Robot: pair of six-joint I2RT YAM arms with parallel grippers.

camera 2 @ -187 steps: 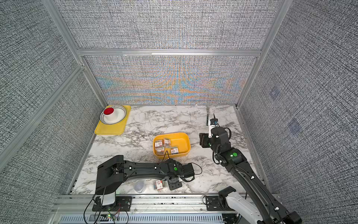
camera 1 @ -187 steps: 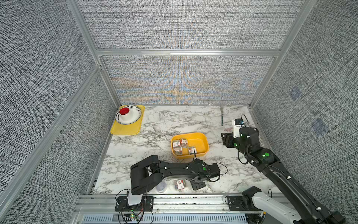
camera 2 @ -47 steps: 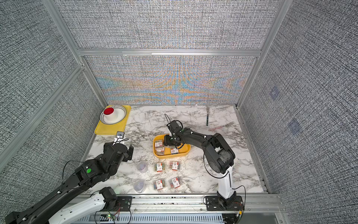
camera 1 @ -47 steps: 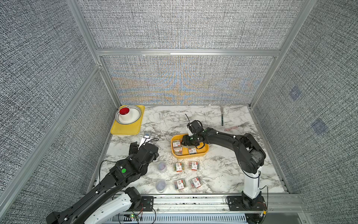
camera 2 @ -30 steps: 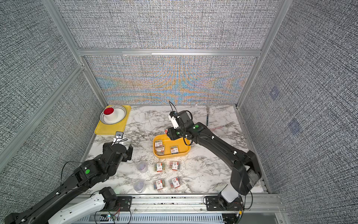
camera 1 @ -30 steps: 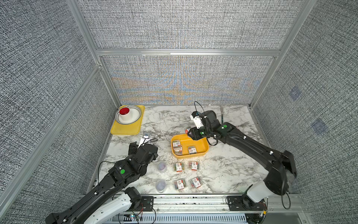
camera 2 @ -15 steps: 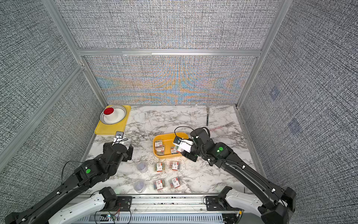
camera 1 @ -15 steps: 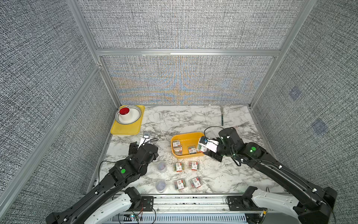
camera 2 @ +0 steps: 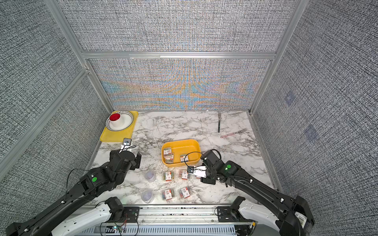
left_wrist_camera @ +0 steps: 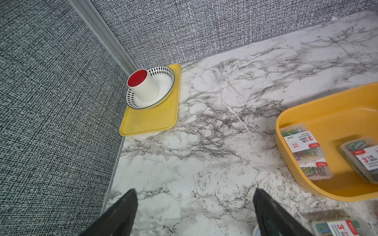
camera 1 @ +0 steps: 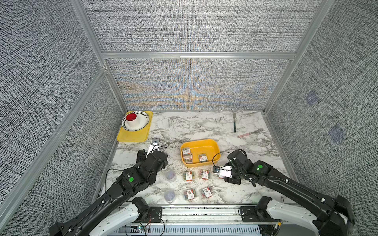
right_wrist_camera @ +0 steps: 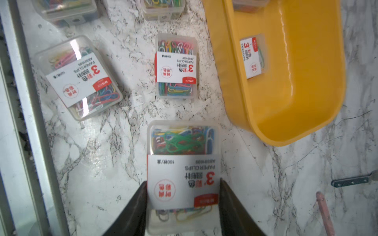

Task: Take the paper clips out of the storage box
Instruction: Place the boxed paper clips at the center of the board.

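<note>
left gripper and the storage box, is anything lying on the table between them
No. Only bare marble lies between the left gripper and the storage box. The left wrist view shows this stretch plainly.

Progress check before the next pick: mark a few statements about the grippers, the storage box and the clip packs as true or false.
1. The right gripper grips a rectangular clip pack. True.
2. The storage box is empty. False: three packs lie inside.
3. The left gripper is open and empty. True.
4. Both round tubs sit inside the storage box. False: they stand on the table, outside it.
</note>
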